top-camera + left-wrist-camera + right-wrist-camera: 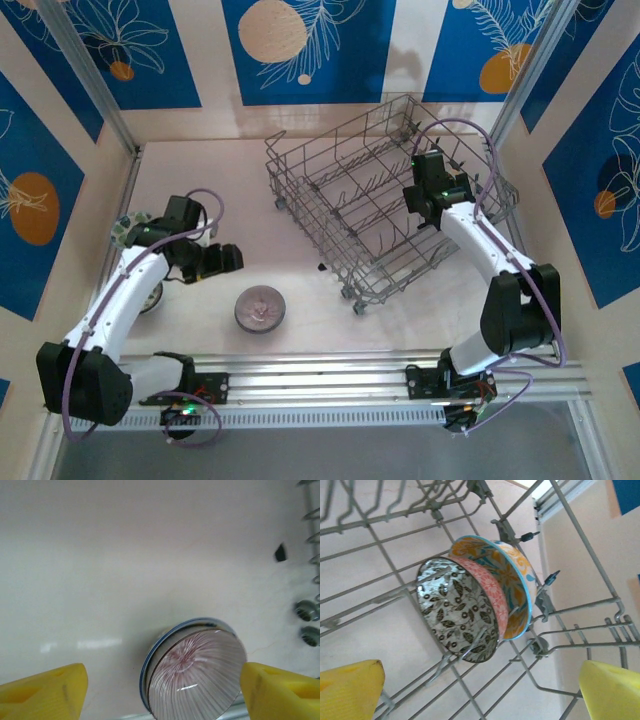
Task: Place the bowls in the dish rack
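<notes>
A pinkish-grey ribbed bowl (260, 308) sits on the table in front of the dish rack (330, 190). My left gripper (228, 259) hovers above and left of it. In the left wrist view this bowl (195, 675) lies between the wide-apart yellow fingers (45, 690), untouched. My right gripper (422, 203) reaches into the rack's right half, open. Its wrist view shows two bowls standing on edge among the rack's tines (380, 525): a leaf-patterned bowl with a pink outside (460, 610) and behind it an orange-yellow-blue bowl (512, 580). A green-white bowl (128, 228) rests at the far left, partly behind the left arm.
The rack stands at an angle on small wheels (305, 611) at centre-right. A round rim (152, 300), possibly another bowl, peeks from under the left arm. A metal rail (330, 370) runs along the near table edge. Patterned walls enclose the table on three sides.
</notes>
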You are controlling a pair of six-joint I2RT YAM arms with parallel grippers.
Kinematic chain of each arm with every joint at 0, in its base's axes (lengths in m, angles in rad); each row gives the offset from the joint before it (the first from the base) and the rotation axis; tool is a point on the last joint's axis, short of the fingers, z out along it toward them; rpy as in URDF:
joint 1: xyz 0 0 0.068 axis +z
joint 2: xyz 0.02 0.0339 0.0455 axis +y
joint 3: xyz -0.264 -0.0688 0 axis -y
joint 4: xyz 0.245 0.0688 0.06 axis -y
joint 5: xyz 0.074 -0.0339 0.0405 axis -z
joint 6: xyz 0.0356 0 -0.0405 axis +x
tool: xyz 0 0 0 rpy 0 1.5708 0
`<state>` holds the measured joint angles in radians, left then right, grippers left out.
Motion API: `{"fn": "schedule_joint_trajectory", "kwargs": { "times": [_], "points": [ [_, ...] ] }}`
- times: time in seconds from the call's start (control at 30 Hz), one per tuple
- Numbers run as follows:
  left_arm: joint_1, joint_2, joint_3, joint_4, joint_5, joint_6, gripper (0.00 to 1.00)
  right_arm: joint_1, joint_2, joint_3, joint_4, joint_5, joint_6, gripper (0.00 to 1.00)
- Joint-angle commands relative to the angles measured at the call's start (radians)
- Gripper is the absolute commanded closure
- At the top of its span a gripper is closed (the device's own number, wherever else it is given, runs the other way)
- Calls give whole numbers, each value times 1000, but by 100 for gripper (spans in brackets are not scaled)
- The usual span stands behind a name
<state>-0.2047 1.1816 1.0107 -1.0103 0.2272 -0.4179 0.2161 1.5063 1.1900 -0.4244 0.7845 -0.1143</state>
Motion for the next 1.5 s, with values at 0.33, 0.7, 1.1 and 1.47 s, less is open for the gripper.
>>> {"fn": "schedule_joint_trajectory", "kwargs": {
  "times": [0.33,0.7,1.1,1.47],
  "points": [
    [-19,-43,-163,-50,4,-108,35,-14,-108,22,-126,-235,98,0],
    [-144,11,-202,9,-39,-179,41,-21,-103,12,-115,-262,104,0],
    [-217,62,-193,24,-48,-180,52,-27,-104,1,-108,-270,111,0],
    [-245,87,-186,33,-43,-178,62,-28,-103,0,-110,-274,114,0]
  ]
}}
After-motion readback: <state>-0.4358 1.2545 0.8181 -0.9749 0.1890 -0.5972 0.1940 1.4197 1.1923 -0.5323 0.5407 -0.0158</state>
